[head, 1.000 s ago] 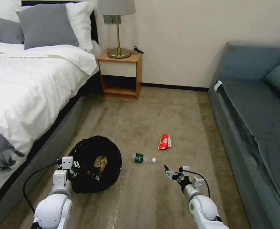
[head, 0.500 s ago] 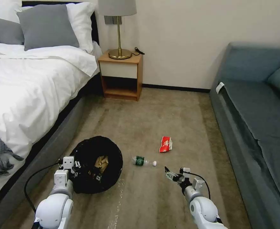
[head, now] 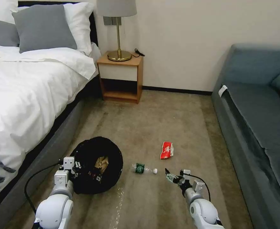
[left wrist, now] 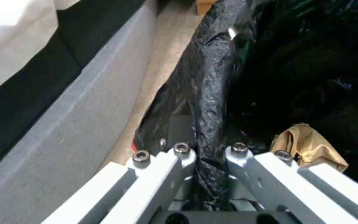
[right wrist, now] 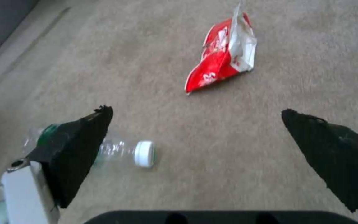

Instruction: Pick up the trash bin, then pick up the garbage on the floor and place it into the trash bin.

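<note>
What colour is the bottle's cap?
White. The bottle lies on the carpet; its cap shows best in the right wrist view.

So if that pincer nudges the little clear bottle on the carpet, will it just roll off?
Probably. The small clear plastic bottle with a green label lies on its side on the carpet, so a sideways push would likely roll it. It looks empty, so likely light. Its smooth round body may slip between the open right pincer's fingers.

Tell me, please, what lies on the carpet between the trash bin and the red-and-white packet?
In the head view, the clear bottle with a green label lies on its side between the trash bin and the red-and-white packet, touching neither.
</note>
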### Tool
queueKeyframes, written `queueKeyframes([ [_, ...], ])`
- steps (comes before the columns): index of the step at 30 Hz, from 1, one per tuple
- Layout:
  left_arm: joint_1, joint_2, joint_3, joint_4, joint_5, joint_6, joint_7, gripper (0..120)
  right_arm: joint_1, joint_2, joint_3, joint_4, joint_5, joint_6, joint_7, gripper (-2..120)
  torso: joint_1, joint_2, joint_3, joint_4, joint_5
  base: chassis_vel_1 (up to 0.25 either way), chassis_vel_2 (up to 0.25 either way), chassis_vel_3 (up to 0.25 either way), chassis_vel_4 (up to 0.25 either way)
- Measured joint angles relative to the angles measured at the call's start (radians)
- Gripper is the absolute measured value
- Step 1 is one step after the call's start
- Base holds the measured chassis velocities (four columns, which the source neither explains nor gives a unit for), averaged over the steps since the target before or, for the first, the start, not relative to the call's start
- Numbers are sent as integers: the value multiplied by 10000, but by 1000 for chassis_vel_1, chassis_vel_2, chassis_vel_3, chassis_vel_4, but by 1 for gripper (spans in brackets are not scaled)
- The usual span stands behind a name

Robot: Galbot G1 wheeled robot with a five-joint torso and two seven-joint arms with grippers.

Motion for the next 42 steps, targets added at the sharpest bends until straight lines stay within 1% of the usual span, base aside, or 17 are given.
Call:
queueKeyframes([
  [8, -50, 2, 79, 90, 5, 0, 1, 2, 4, 12, 85, -21, -6, 28, -13, 100, -1, 0, 0, 1, 0, -81, 105, 82, -93],
  [24, -78, 20, 40, 209, -12, -66, 20, 2, 250, -92, 192, -131, 36, 150, -38, 100, 0, 0, 0, 2, 2, -96, 100, 97, -101],
  [42, -134, -16, 231, 311, 11, -172, 55, 2, 193, -275, 362, -104, 84, 420, -310, 100, 0, 0, 0, 1, 3, -108, 115, 108, -103],
])
